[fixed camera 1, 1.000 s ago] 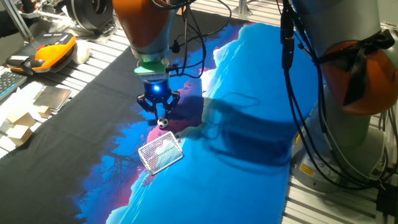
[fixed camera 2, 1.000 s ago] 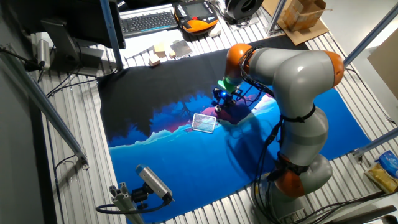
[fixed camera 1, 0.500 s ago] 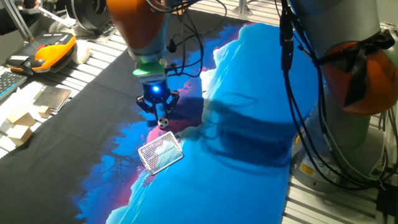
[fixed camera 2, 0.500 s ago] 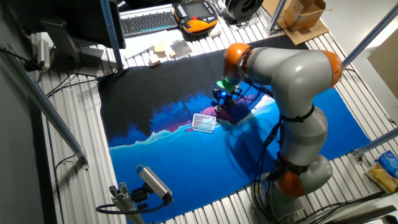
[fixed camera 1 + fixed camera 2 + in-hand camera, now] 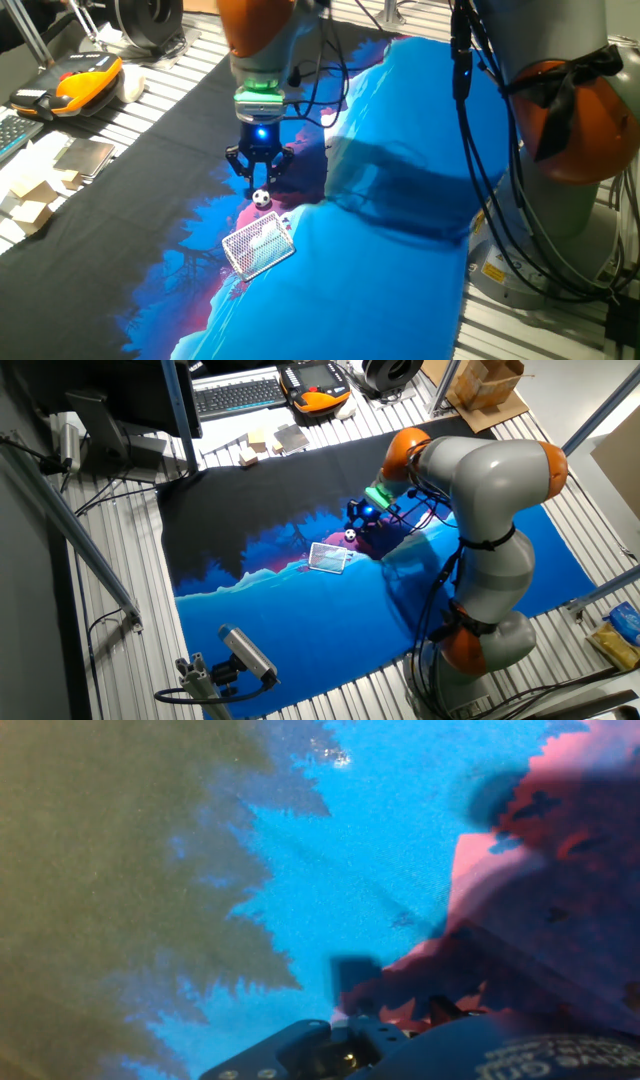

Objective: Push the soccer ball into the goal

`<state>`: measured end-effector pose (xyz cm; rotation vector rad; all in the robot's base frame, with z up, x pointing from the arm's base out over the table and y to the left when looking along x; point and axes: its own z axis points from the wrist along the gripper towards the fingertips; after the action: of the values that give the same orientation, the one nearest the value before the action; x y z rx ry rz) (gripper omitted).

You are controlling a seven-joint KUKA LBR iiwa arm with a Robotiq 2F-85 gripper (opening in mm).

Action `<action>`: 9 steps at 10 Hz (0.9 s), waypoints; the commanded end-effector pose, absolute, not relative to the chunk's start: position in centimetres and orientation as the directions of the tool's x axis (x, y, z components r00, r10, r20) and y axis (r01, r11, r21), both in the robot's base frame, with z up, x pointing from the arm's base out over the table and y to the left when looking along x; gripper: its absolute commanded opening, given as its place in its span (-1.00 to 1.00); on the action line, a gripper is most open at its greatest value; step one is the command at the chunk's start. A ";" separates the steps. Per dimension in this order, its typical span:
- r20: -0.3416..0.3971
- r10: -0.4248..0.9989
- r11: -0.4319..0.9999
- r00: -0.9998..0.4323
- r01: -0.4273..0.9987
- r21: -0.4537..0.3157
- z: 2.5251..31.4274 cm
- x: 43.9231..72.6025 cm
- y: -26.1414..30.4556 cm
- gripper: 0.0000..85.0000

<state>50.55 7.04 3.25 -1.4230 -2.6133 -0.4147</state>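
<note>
the goal (image 5: 258, 246) lies flat on the blue mat (image 5: 400, 250) just below the gripper (image 5: 260, 176), nothing inside its netting. the soccer ball (image 5: 261, 198) sits right under the fingertips, outside the goal. gripper's fingers look spread apart, holding nothing.

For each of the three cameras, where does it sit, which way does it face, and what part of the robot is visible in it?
One fixed view: raised well above the table, close beside the arm; shows the gripper above the ball, the goal nearer.
The other fixed view: high, looking down on the mat; shows the whole arm, ball and goal.
Hand view: on the hand, facing the mat; only the hand's dark base shows.
Both fixed views share gripper, ball, goal.
</note>
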 end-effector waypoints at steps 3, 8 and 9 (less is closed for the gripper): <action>0.223 0.819 0.507 -0.529 0.849 0.150 3.3 50.6 7.0 -0.20; 0.176 0.838 0.504 -0.516 0.857 0.110 3.3 50.6 7.0 -0.20; 0.160 0.844 0.503 -0.512 0.859 0.098 3.3 50.6 7.0 -0.20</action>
<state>50.56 7.05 3.26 -1.5038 -2.6454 -0.2457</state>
